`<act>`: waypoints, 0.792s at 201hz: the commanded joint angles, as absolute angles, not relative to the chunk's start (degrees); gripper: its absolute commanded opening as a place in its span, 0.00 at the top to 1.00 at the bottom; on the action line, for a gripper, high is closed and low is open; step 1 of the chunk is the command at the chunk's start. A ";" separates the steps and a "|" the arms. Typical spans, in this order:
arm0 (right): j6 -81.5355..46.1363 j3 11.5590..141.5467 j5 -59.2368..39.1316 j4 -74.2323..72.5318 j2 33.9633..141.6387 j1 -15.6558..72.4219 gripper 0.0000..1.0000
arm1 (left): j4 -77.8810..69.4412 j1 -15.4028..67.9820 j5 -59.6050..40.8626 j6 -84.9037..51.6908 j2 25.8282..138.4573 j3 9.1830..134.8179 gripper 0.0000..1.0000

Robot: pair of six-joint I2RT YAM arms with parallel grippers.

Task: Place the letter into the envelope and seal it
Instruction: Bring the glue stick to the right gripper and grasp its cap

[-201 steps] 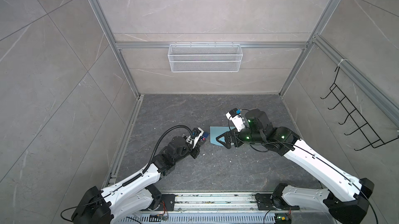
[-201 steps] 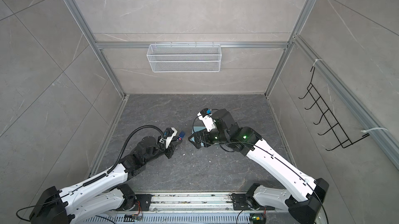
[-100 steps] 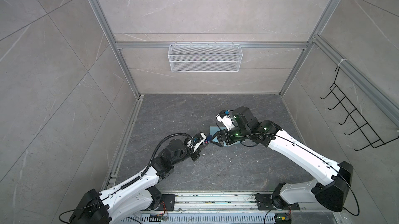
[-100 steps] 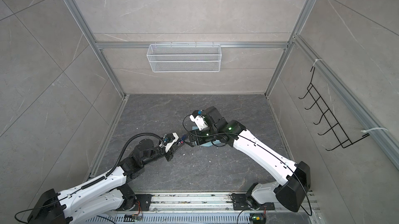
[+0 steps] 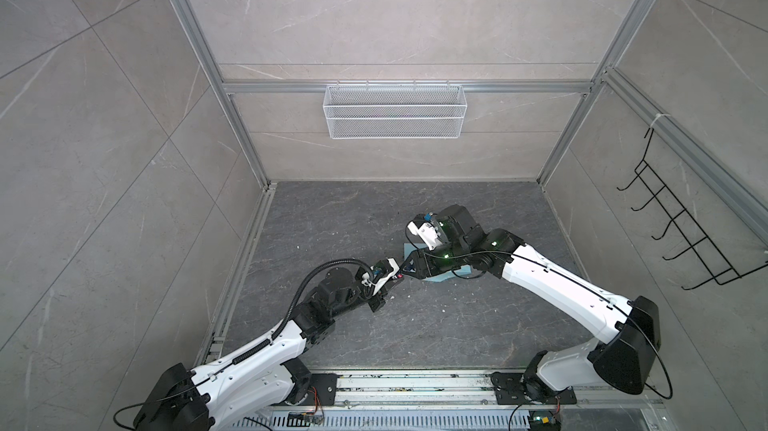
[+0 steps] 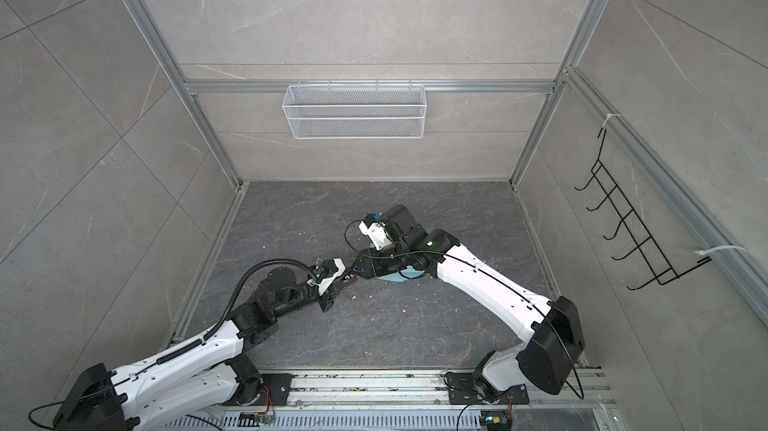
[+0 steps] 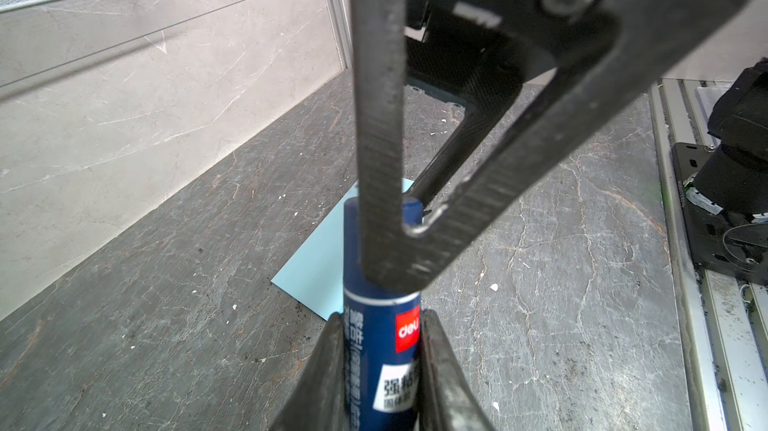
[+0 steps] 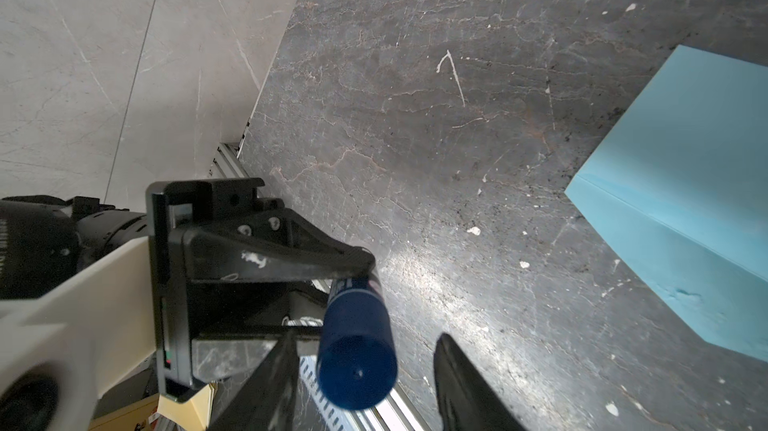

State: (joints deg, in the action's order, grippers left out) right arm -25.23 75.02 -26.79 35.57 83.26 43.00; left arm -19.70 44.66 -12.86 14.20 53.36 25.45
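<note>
A dark blue glue stick [image 7: 380, 350] with a red label stands between the fingers of my left gripper [image 7: 381, 321], which is shut on its body. My right gripper [image 8: 368, 339] meets it tip to tip near the middle of the floor [image 5: 405, 271]. Its jaws stand on either side of the stick's cap [image 8: 355, 362], with a gap still showing on one side. The light blue envelope [image 5: 442, 279] lies flat on the floor under the right arm, mostly covered by it, and shows plainly in the right wrist view [image 8: 685, 208]. The letter is out of view.
A white wire basket [image 5: 395, 111] hangs on the back wall. A black hook rack [image 5: 681, 237] is on the right wall. The arms' base rail [image 5: 415, 383] runs along the front. Small white crumbs dot the dark stone floor [image 5: 436, 325].
My right gripper has swung left, off the envelope, to the glue stick's cap, and its jaws have narrowed around it. The left gripper has kept its hold and shifted slightly toward the right one.
</note>
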 commanded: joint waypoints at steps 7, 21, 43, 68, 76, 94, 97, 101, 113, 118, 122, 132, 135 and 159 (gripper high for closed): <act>-25.57 76.72 -28.37 33.68 84.27 43.02 0.57 | -22.86 44.93 -14.91 15.75 52.73 25.40 1.00; -25.55 76.56 -28.56 33.66 84.41 42.97 0.62 | -22.84 44.97 -14.97 15.81 52.90 25.44 1.00; -25.36 76.65 -28.74 33.76 84.79 42.98 0.67 | -22.84 44.95 -15.03 15.80 53.17 25.54 1.00; -24.94 76.66 -29.17 34.01 85.30 42.97 0.75 | -22.50 44.91 -15.03 15.98 53.58 25.82 1.00; -24.63 76.64 -29.18 34.18 85.34 42.98 0.76 | -22.37 44.92 -14.97 15.99 53.84 25.82 1.00; -23.92 76.64 -28.62 34.48 84.90 42.98 0.80 | -21.90 44.91 -14.75 15.95 54.31 26.07 1.00; -23.84 76.61 -28.57 34.53 84.81 42.90 0.81 | -21.84 44.96 -14.76 15.99 54.44 26.08 1.00; -23.62 76.70 -28.42 34.69 84.67 42.93 0.81 | -21.69 44.92 -14.83 15.95 54.60 26.04 1.00; -22.62 77.08 -27.87 35.58 84.10 42.81 0.82 | -21.33 44.94 -15.07 15.65 55.05 25.98 1.00; -22.17 77.32 -27.53 36.03 83.89 42.84 0.82 | -21.30 44.92 -15.11 15.49 55.21 25.93 1.00; -21.73 77.50 -27.32 36.39 83.70 42.89 0.82 | -21.43 44.91 -15.12 15.24 55.34 25.78 1.00; -20.74 77.80 -26.62 37.27 83.25 42.84 0.83 | -21.89 44.93 -15.89 14.50 55.62 25.30 1.00; -20.40 77.93 -26.33 37.46 83.09 42.86 0.83 | -22.06 44.91 -16.05 14.24 55.67 25.19 1.00; -18.51 78.63 -24.90 39.53 81.77 42.64 0.83 | -22.13 44.94 -16.42 12.92 56.82 24.45 1.00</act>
